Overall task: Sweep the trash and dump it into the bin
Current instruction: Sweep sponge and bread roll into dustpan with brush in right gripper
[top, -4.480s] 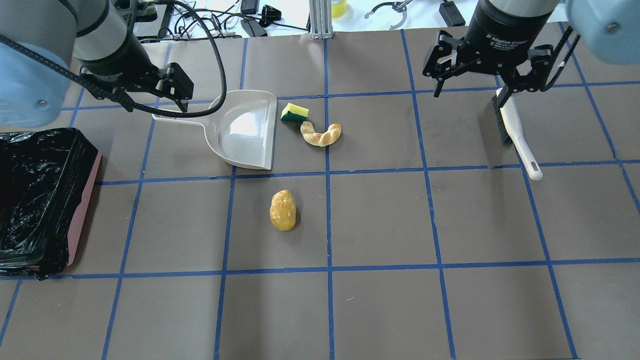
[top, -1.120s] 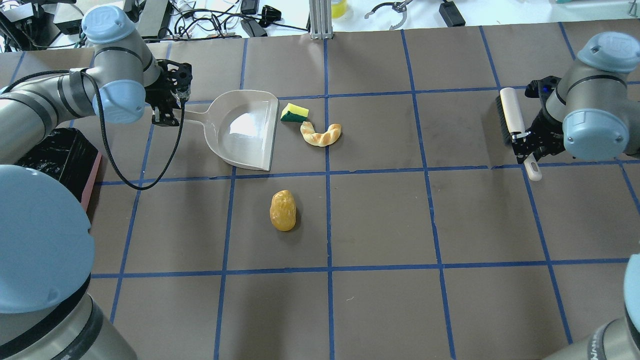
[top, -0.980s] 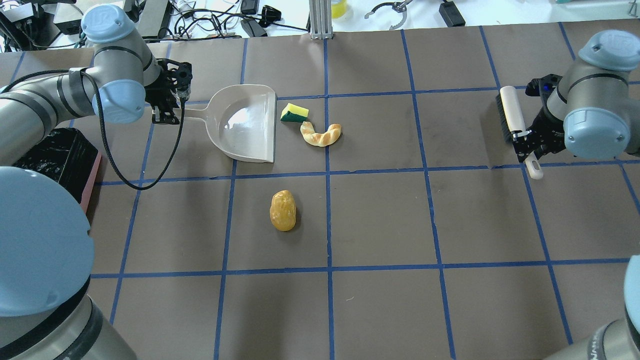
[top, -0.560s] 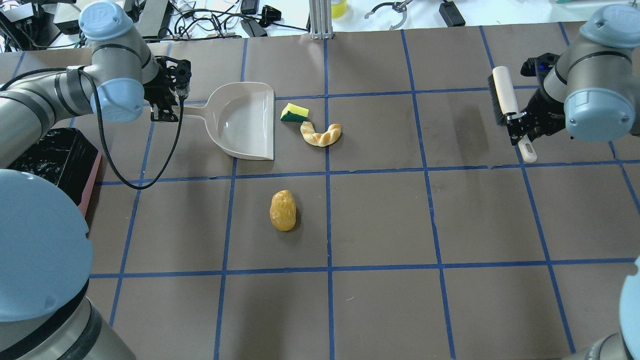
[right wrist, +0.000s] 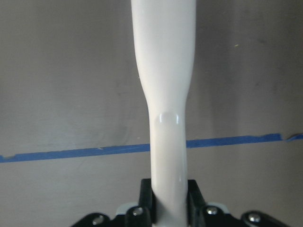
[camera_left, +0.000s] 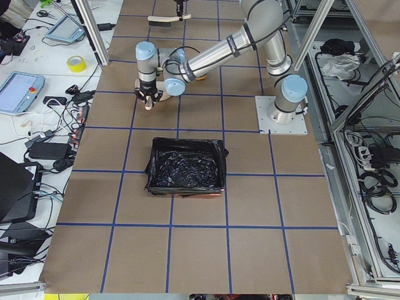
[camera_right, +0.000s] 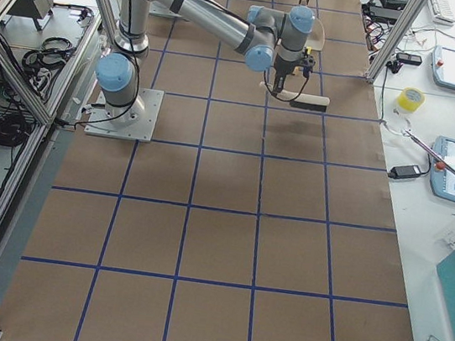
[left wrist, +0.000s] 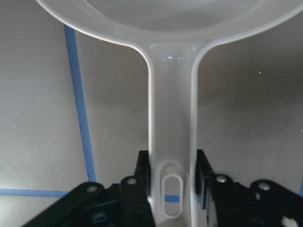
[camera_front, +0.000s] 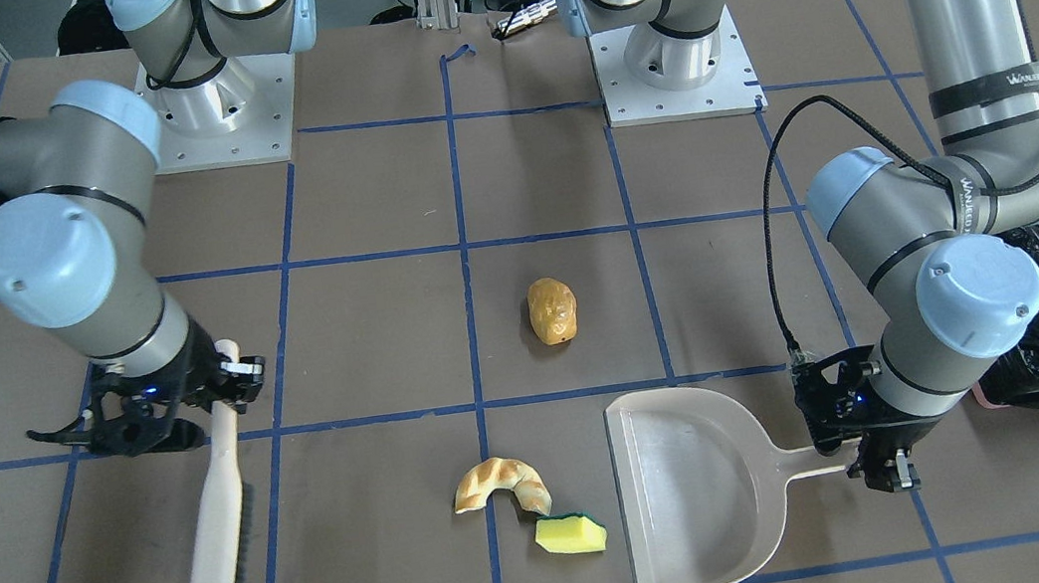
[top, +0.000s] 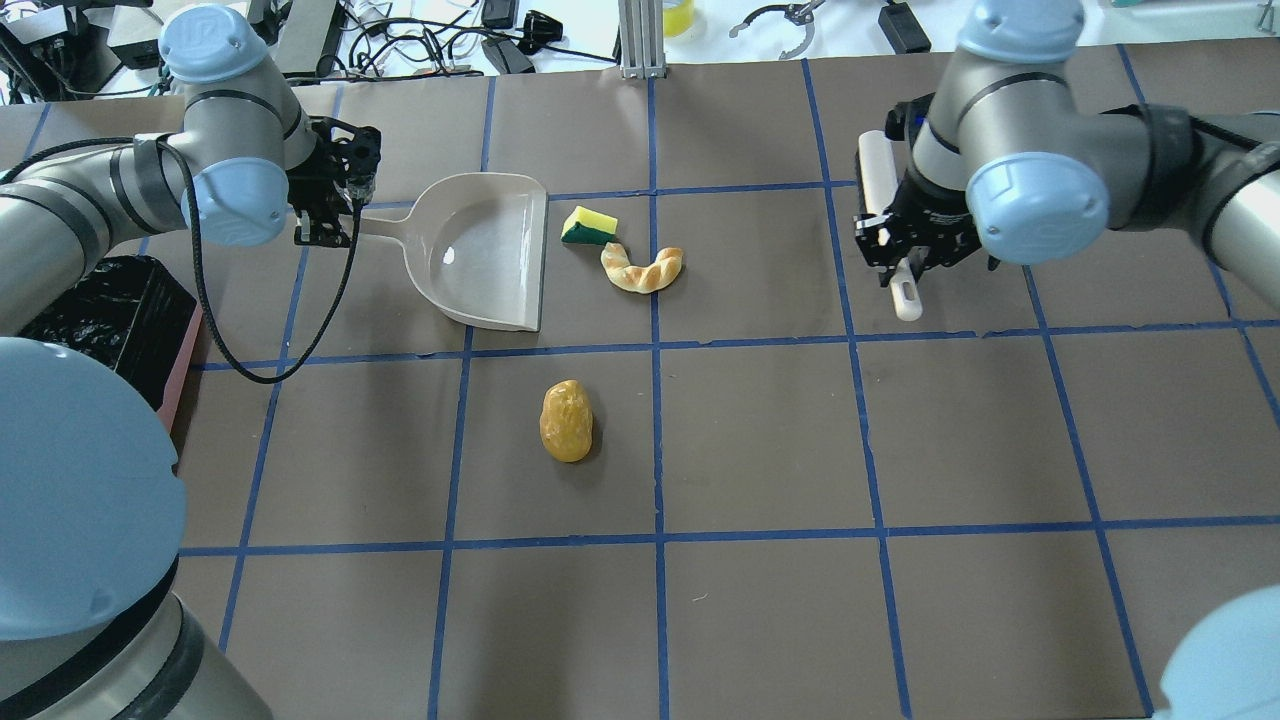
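Both grippers are closed on tool handles: the left gripper (left wrist: 173,177) clamps the end of the dustpan (top: 485,250) handle between its fingers, and the right gripper (right wrist: 168,201) clamps the white handle of the brush (camera_front: 214,522). The pan's open edge sits just beside the sponge (top: 588,226), which touches the croissant (top: 642,270). The potato (top: 566,420) lies apart, nearer the robot, and the bin (camera_left: 185,167) stands well apart on the robot's left.

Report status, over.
Left gripper shut on dustpan, right gripper shut on brush. Sponge, croissant, potato on table, unswept. Nothing between brush and croissant.
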### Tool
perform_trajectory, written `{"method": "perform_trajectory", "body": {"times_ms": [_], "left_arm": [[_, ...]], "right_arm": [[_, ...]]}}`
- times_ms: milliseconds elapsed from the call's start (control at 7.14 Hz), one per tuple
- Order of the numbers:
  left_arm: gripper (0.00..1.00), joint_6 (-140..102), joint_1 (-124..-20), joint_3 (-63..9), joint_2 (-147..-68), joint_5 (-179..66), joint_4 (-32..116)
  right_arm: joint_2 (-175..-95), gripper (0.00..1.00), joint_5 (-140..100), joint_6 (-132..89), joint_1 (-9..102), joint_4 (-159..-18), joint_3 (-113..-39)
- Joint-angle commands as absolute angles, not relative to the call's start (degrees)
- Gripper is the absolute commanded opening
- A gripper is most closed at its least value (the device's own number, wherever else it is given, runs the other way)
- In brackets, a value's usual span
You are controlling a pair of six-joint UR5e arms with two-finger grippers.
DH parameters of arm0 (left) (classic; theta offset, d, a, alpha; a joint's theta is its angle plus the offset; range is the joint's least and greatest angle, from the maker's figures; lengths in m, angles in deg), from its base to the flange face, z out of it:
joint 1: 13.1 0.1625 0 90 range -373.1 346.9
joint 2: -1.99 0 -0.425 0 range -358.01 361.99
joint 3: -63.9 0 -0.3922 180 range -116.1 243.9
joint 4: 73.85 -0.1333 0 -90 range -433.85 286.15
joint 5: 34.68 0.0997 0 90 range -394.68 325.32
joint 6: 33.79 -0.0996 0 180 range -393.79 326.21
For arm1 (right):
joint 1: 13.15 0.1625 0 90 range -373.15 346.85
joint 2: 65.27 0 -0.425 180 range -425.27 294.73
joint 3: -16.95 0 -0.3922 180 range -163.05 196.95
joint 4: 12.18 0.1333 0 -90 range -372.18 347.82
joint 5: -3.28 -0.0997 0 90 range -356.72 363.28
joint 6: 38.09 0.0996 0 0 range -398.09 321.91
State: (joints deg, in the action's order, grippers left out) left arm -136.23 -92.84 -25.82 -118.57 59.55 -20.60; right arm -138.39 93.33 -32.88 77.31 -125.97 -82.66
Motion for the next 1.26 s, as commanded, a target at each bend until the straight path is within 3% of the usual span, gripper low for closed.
{"method": "perform_trajectory", "body": {"times_ms": [0,1120], "left_arm": [[0.00,-136.62,-92.90,-25.58,-118.86,59.71,-20.24],[0.00,-136.62,-92.90,-25.31,-119.12,60.50,-20.06]], "right_arm": [[-135.59,0.00,92.58,-25.80,84.74,-126.70,-81.67],[-124.60,0.00,87.74,-12.78,97.41,-132.41,-73.05]]}}
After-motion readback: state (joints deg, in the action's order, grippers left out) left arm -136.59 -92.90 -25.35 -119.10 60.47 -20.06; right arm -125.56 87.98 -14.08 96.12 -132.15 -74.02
